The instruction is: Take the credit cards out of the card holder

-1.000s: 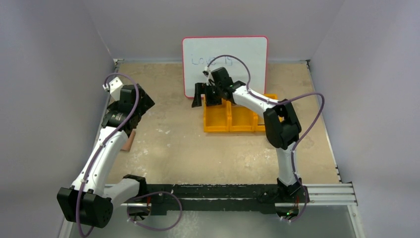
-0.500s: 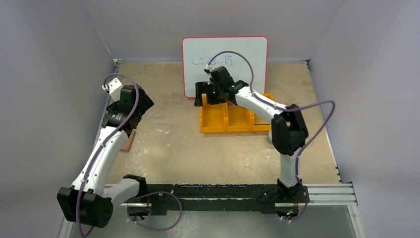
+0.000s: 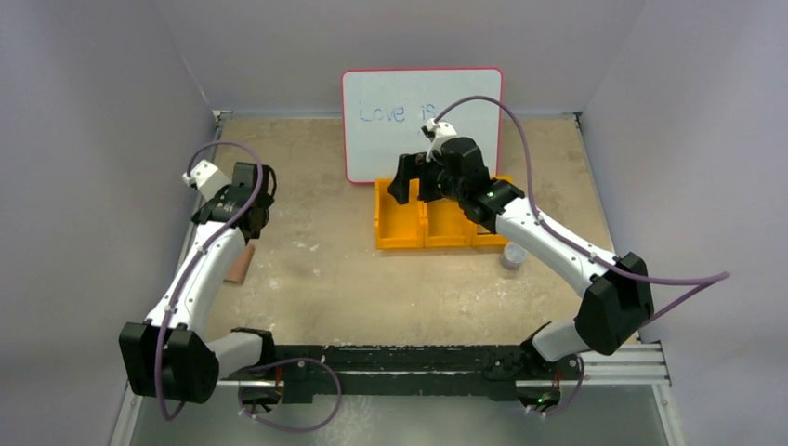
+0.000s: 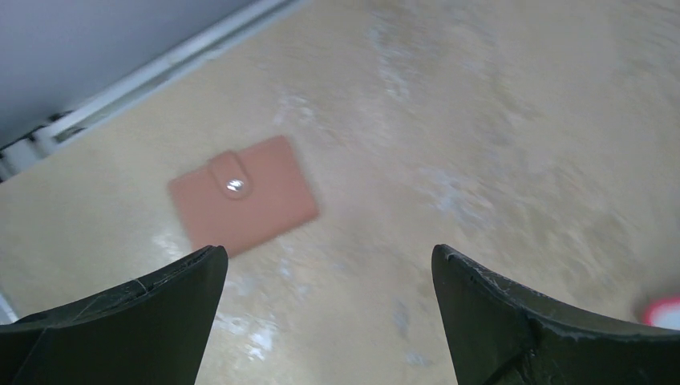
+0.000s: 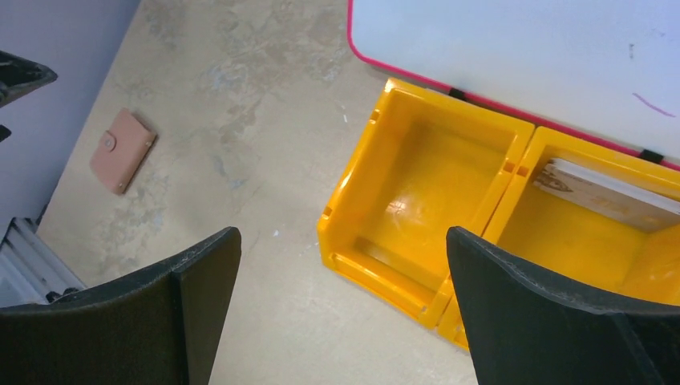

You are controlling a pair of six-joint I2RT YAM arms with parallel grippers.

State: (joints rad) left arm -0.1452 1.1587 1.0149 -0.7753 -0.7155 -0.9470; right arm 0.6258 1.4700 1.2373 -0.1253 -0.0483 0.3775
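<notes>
Pale lilac walls (image 3: 93,111) enclose a mottled beige worktop (image 3: 353,279). The closed brown card holder (image 4: 240,194) lies flat at the worktop's 9 o'clock edge, near the left pincer (image 4: 329,257), whose jaws are spread and hold nothing. The right pincer (image 5: 345,241), its jaws equally wide apart, hovers above the orange tray (image 3: 401,242) at 12 o'clock.

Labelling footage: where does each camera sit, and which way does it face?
Top external: above and behind the bases, facing down at the table; left arm, right arm show.
Left wrist: on the left hand, facing the closed card holder; open fingers show.
Right wrist: on the right hand, facing the orange tray; open fingers show.
Both wrist views share the card holder.
</notes>
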